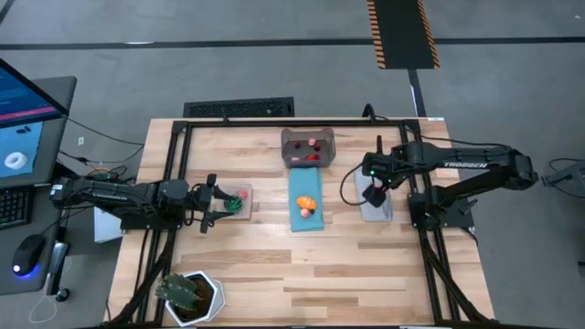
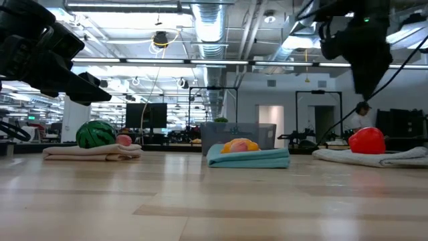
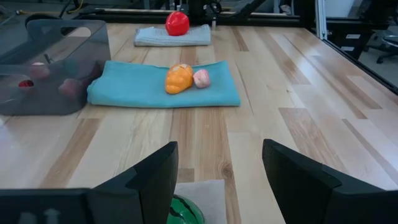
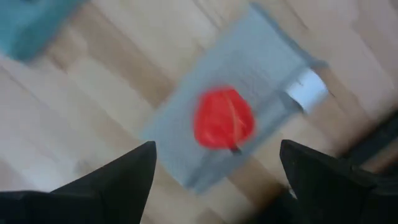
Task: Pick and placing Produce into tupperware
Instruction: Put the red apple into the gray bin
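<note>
Your table (image 1: 302,274) is wide and made of wood. The box (image 1: 307,149) sits at the middle of the far edge, and it already has some little red and pink pieces in it. In front of the box lies a blue mat (image 1: 305,212) with an orange piece (image 1: 306,201) and a small pink piece (image 3: 201,78) on top. By the left edge is a tan mat (image 2: 93,152) with a green ball (image 2: 95,134) and another pink piece (image 2: 124,140). By the right edge is a grey mat (image 4: 242,99) with a red piece (image 4: 224,119) in the middle of it.

Your right claw (image 4: 217,171) hangs above the red piece. Its fingers are wide open and hold nothing. Your left claw (image 3: 219,180) is low over the tan mat, partly open and empty too, with the green ball just under it.

Be careful now. The red piece is round and may roll off the mat if one finger bumps it first. If you come down too far, the fingers may pinch the soft grey mat and lift it along. If you close off to one side, the piece may pop out.
</note>
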`<control>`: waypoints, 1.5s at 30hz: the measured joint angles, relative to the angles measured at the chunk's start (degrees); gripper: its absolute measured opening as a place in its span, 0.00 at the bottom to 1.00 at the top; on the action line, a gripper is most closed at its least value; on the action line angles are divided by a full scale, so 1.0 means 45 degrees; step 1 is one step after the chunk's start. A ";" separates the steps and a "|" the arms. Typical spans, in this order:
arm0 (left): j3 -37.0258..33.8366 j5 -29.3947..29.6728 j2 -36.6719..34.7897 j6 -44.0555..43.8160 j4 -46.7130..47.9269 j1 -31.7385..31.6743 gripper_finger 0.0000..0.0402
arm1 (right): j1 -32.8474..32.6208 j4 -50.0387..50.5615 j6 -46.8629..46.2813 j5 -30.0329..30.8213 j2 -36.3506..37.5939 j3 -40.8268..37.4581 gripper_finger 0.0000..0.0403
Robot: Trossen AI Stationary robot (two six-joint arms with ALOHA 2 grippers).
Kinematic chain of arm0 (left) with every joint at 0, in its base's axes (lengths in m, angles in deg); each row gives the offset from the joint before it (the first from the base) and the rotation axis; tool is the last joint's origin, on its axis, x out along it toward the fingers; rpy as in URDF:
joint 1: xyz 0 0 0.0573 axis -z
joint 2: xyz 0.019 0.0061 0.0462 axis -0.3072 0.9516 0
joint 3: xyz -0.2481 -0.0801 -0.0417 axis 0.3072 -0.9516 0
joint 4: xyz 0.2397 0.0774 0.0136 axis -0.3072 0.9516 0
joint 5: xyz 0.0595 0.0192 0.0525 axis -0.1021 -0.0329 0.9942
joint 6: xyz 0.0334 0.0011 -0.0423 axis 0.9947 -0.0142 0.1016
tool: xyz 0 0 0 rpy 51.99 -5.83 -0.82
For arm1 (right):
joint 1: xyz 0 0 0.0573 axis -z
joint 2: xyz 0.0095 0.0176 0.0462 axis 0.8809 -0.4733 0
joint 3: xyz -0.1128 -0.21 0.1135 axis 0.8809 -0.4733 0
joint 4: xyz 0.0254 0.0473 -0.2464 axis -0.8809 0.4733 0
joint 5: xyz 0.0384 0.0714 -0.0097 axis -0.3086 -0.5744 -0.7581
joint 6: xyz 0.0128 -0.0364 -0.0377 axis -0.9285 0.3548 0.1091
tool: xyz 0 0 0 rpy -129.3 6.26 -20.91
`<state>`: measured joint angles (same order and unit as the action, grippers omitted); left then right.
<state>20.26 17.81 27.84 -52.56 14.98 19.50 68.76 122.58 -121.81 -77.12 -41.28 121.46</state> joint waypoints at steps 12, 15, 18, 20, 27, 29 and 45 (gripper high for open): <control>-0.0001 0.0000 0.0000 0.0065 0.0000 -0.0001 0.56 | -0.0200 -0.1222 0.1697 -0.1821 -0.0976 0.0000 0.91; -0.0002 0.0000 0.0000 0.0116 0.0000 0.0000 0.56 | -0.0277 -0.1260 0.2257 -0.1960 -0.1264 0.0000 0.91; -0.0002 -0.0002 0.0000 0.0009 0.0000 -0.0002 0.56 | -0.0454 -0.1403 0.2395 -0.2088 -0.1441 0.0001 0.91; -0.0004 -0.0005 0.0000 0.0043 0.0000 -0.0005 0.56 | -0.0589 -0.1300 0.2129 -0.2105 -0.1517 0.0005 0.90; -0.0005 -0.0005 0.0000 0.0002 0.0000 -0.0005 0.56 | -0.1750 -0.1363 0.1598 -0.2096 -0.1511 0.0005 0.91; 0.0000 -0.0005 0.0000 0.0033 0.0000 0.0000 0.56 | -0.2173 -0.1572 0.0926 -0.2098 -0.1511 0.0005 0.91; 0.0000 -0.0005 0.0000 0.0062 0.0000 -0.0004 0.56 | -0.2533 -0.1700 -0.0283 -0.1701 -0.1506 0.0005 0.91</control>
<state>20.26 17.79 27.84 -52.28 14.98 19.48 57.37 114.93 -123.08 -84.77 -48.05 121.48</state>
